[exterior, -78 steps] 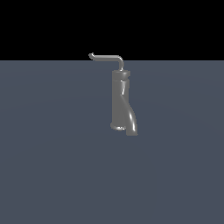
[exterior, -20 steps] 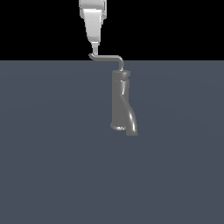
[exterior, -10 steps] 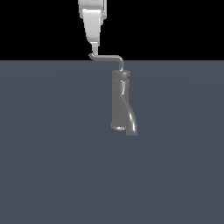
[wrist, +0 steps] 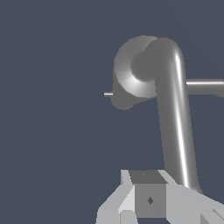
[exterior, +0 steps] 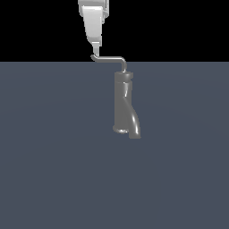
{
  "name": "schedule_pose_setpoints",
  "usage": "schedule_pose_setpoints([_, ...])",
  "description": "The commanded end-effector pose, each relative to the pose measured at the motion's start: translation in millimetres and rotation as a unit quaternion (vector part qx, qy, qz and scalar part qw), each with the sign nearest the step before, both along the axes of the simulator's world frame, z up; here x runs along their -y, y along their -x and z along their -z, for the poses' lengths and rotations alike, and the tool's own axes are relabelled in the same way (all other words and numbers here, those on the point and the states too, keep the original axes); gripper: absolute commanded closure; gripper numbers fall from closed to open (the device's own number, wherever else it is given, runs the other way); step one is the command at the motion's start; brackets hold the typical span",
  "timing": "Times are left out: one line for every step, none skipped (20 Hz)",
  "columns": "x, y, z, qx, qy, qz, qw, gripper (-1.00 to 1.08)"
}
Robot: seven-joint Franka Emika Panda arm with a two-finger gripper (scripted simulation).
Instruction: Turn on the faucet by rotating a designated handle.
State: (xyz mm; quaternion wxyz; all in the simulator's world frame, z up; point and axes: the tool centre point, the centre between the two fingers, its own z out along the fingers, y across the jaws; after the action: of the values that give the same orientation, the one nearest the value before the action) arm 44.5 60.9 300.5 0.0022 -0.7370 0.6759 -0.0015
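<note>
The faucet [exterior: 122, 103] stands upright on the grey floor, its thick curved spout [exterior: 134, 129] reaching down toward the exterior view's right. From its top the thin L-shaped handle [exterior: 108, 58] runs to the exterior view's left and ends in a small hooked tip. My gripper [exterior: 95, 50] comes down from above, with its fingertips right at that hooked tip. In the wrist view the handle [wrist: 175, 118] is a big bent pipe running from the faucet's round top [wrist: 131, 74] to just beside my fingers [wrist: 149, 199]. The fingers look pressed together with nothing between them.
A flat grey floor [exterior: 53, 170] lies all around the faucet. Black background fills the space above its far edge.
Since 3.9 s ago my gripper has come down into view at the handle's tip. Over the last second the gripper has shifted slightly to the exterior view's left, and the handle has not visibly moved.
</note>
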Motion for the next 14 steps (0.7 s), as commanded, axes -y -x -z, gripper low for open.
schedule_pose_setpoints([0, 9, 0, -0.003, 0.0, 0.0, 1.0, 1.08])
schedule_pose_setpoints([1, 12, 0, -0.003, 0.0, 0.0, 1.0, 1.08])
schedule_pose_setpoints([1, 15, 0, -0.003, 0.0, 0.0, 1.0, 1.08])
schedule_pose_setpoints([1, 18, 0, -0.003, 0.0, 0.0, 1.0, 1.08])
schedule_pose_setpoints([1, 20, 0, -0.003, 0.0, 0.0, 1.0, 1.08])
schedule_pose_setpoints([1, 23, 0, -0.003, 0.0, 0.0, 1.0, 1.08])
schedule_pose_setpoints([1, 26, 0, -0.003, 0.0, 0.0, 1.0, 1.08])
schedule_pose_setpoints([1, 29, 0, -0.003, 0.0, 0.0, 1.0, 1.08])
schedule_pose_setpoints([1, 32, 0, -0.003, 0.0, 0.0, 1.0, 1.08])
schedule_pose_setpoints([1, 34, 0, -0.003, 0.0, 0.0, 1.0, 1.08])
schedule_pose_setpoints([1, 37, 0, -0.003, 0.0, 0.0, 1.0, 1.08])
schedule_pose_setpoints([1, 40, 0, -0.003, 0.0, 0.0, 1.0, 1.08])
schedule_pose_setpoints([1, 43, 0, -0.003, 0.0, 0.0, 1.0, 1.08])
schedule_pose_setpoints([2, 46, 0, -0.003, 0.001, 0.001, 1.0, 1.08])
